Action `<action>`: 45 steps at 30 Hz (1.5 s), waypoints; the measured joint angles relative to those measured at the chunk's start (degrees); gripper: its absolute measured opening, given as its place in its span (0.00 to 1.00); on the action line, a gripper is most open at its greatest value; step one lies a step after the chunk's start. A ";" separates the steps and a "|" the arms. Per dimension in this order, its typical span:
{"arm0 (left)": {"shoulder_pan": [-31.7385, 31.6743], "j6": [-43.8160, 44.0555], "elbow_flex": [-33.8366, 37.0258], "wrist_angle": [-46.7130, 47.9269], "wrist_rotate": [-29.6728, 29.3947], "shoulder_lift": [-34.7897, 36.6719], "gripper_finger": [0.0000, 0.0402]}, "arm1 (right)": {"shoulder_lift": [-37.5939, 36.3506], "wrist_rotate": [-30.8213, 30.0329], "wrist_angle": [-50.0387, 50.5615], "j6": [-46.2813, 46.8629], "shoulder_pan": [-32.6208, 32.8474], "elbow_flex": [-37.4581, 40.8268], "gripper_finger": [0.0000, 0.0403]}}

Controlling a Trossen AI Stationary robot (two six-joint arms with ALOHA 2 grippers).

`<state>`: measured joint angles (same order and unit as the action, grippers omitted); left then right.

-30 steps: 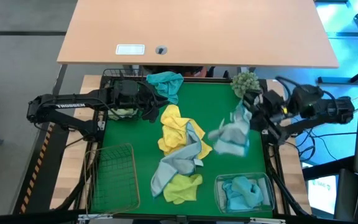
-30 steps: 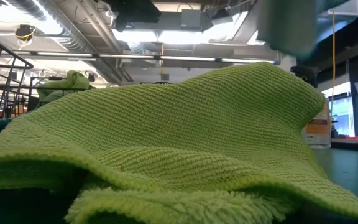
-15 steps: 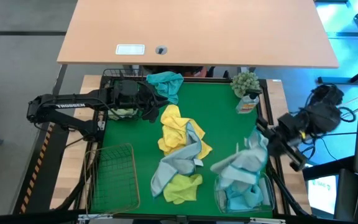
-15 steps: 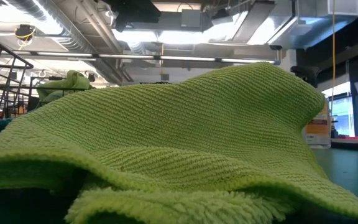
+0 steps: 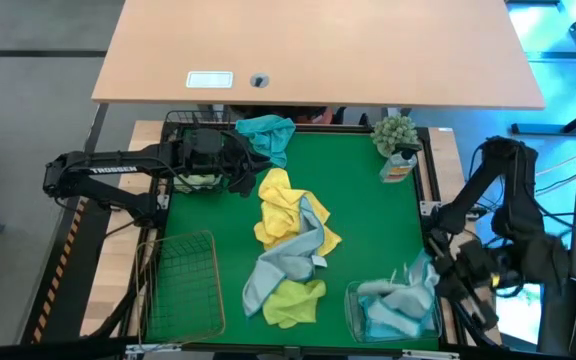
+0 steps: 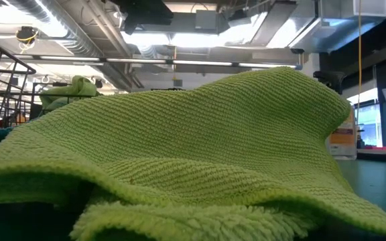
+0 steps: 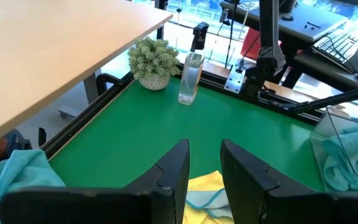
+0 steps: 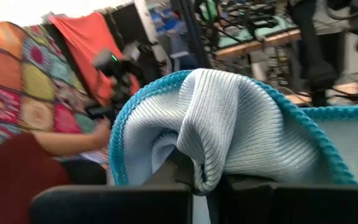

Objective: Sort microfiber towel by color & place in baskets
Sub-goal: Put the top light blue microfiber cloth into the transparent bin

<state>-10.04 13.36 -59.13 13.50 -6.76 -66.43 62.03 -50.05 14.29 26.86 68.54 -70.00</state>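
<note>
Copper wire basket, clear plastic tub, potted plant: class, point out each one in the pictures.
copper wire basket (image 5: 180, 283), high view, mesh floor.
clear plastic tub (image 5: 351, 305), high view, left wall.
potted plant (image 7: 152, 57), left wrist view, foliage.

low view blocked by green towel (image 6: 179, 161), clear tub (image 5: 354, 310) cut off

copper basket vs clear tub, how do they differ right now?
The copper basket is open wire and empty; the clear tub is solid plastic and holds blue towels. The basket sits front left, the tub front right under the right end effector. Both are rectangular.
</note>
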 joint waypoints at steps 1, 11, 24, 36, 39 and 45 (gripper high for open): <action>0.00 0.01 0.00 0.00 0.00 0.00 0.21 | 0.68 -1.46 1.03 0.25 0.65 0.00 0.03; 0.02 0.05 0.00 -0.01 0.00 0.00 0.21 | 6.63 -6.10 17.43 13.72 1.98 0.00 0.03; 0.00 0.03 0.00 -0.02 0.00 0.00 0.21 | 12.13 -3.43 38.99 37.90 1.93 0.00 0.04; 0.00 0.01 0.00 -0.02 0.00 0.00 0.21 | 20.31 3.50 45.37 43.88 1.93 0.00 0.05; 0.02 0.01 0.00 -0.02 0.00 0.00 0.21 | 22.45 7.09 45.24 43.88 1.93 0.00 0.05; 0.02 -0.01 0.00 -0.02 0.00 0.00 0.21 | 25.36 11.93 44.60 43.88 1.93 0.00 0.05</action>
<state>-10.02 13.34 -59.13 13.47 -6.76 -66.43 87.39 -38.12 58.89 70.74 70.48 -70.00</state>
